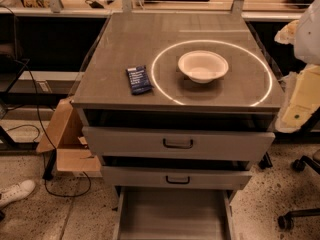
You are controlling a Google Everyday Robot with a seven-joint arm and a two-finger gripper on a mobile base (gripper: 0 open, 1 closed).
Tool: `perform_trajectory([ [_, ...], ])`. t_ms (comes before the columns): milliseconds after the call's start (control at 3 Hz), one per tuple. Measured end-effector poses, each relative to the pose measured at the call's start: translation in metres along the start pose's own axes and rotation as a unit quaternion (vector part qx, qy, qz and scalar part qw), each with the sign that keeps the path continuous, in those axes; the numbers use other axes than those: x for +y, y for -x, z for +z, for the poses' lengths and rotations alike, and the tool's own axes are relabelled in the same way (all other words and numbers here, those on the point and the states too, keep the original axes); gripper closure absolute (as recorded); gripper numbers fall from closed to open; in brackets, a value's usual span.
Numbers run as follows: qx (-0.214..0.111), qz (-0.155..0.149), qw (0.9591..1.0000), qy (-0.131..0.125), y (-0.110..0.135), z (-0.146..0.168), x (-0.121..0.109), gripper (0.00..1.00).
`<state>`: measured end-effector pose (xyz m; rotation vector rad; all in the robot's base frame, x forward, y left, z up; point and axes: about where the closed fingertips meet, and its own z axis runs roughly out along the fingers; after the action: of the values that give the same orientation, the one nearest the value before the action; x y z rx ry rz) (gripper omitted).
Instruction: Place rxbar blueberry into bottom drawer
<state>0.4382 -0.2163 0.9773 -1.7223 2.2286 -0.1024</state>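
The rxbar blueberry [138,79] is laid flat on the grey cabinet top [150,34], just left of the white bowl [203,66] and apart from it; a ring of light [156,66] is cast around the bowl; the bottom drawer [172,219] is seen pulled open, below the bowl, under two upper drawers [130,143] with black handles; the gripper is at the right edge, but its opening cannot be told.

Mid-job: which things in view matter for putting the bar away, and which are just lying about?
For the job: rxbar blueberry, on the cabinet top left of the white bowl; bottom drawer, pulled open; gripper, at the right edge, its opening not to be told.

Lying about: white bowl; two upper drawers; cardboard box and white shoe on the floor.
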Motion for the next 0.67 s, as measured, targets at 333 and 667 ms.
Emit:
perform_trajectory([
  [333,0.001,-0.001,1.0000,-0.005,0.002,-0.001,0.001,0.00],
  [667,-0.007,0.001,0.9999,-0.013,0.017,0.001,0.010,0.00],
])
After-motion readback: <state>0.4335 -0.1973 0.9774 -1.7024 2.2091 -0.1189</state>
